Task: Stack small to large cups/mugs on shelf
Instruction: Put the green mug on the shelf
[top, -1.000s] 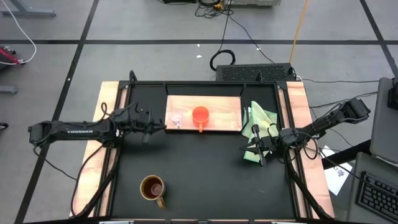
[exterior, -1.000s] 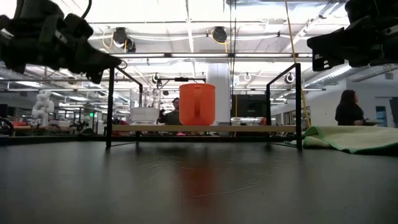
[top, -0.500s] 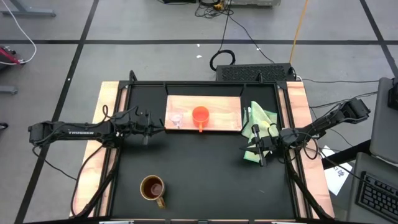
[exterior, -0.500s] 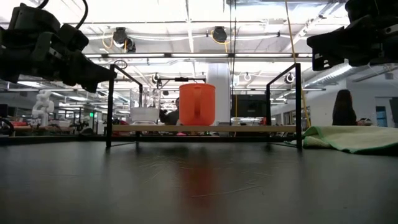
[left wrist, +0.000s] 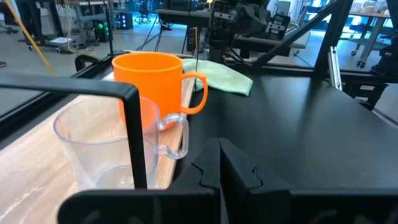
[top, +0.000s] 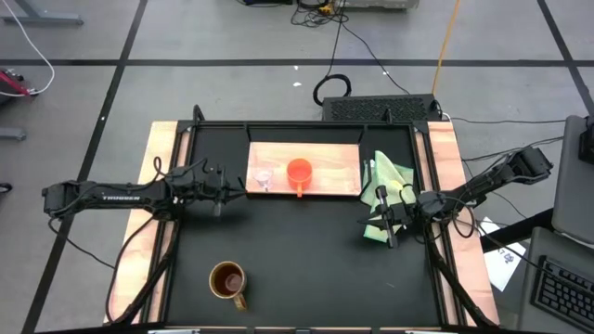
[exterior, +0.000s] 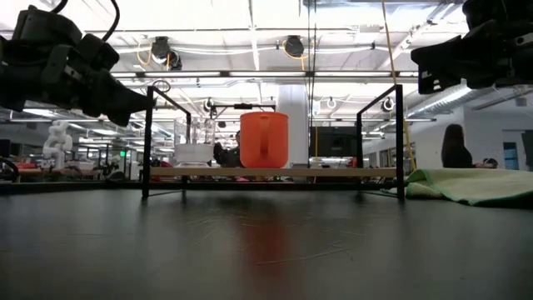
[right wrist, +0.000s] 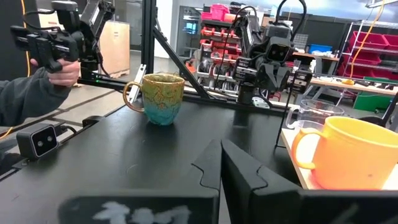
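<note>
White lettering runs along the left arm but is too small to read. On the black table, the flat light-wood shelf with a dark frame lies at the far middle carrying the mid-sized orange cup and, to its left, the tiny clear glass cup; a pale green cloth lies right of it, and the larger green-yellow and teal glossy mug stands well apart at the near left. The left gripper hovers just left of the shelf and the right gripper over the cloth's near end, both closed and empty, while a person's hand shows beyond the table.
</note>
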